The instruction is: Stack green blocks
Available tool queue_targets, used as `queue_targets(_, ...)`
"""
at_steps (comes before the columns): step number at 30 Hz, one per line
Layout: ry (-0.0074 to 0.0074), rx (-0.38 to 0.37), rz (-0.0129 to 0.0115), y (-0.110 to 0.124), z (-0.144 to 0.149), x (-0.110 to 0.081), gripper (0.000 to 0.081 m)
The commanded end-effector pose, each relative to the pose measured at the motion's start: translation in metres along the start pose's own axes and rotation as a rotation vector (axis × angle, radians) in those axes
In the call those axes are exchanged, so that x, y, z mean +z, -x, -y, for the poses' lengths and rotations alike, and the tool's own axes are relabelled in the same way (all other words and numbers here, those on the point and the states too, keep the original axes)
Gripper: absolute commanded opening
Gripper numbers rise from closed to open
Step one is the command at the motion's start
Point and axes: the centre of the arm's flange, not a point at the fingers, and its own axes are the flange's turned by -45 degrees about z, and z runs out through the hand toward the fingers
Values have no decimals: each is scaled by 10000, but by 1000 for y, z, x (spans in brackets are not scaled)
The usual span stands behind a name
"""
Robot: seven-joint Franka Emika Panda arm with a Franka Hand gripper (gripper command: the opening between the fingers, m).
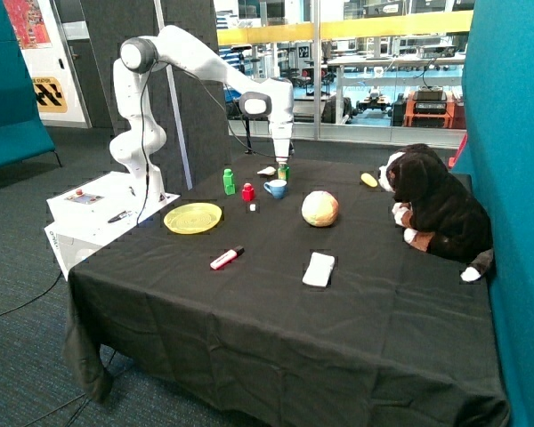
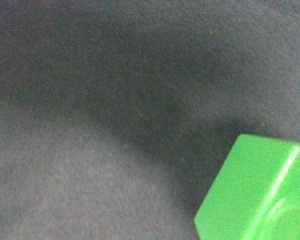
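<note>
The gripper (image 1: 283,164) is right at a green block (image 1: 284,172) just behind the blue cup (image 1: 276,188), its grasp impossible to tell, so a loose hold could drop it before reaching the green stack (image 1: 229,181) beyond the red block (image 1: 248,192).

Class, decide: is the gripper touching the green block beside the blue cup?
Cannot tell. In the outside view the gripper sits right at the green block, hiding any contact; the wrist view shows only the block.
</note>
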Motion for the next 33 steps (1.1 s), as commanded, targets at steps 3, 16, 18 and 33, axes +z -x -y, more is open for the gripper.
queue_targets(3,-13,-34,-10,16,-1,-17,0)
queue_targets(16,-13,-443,-11,27,12,-36,0)
queue_targets(18,-13,-431,-11,33,12,-39,0)
queue_targets(33,-13,-165,-10,80,4,-45,0)
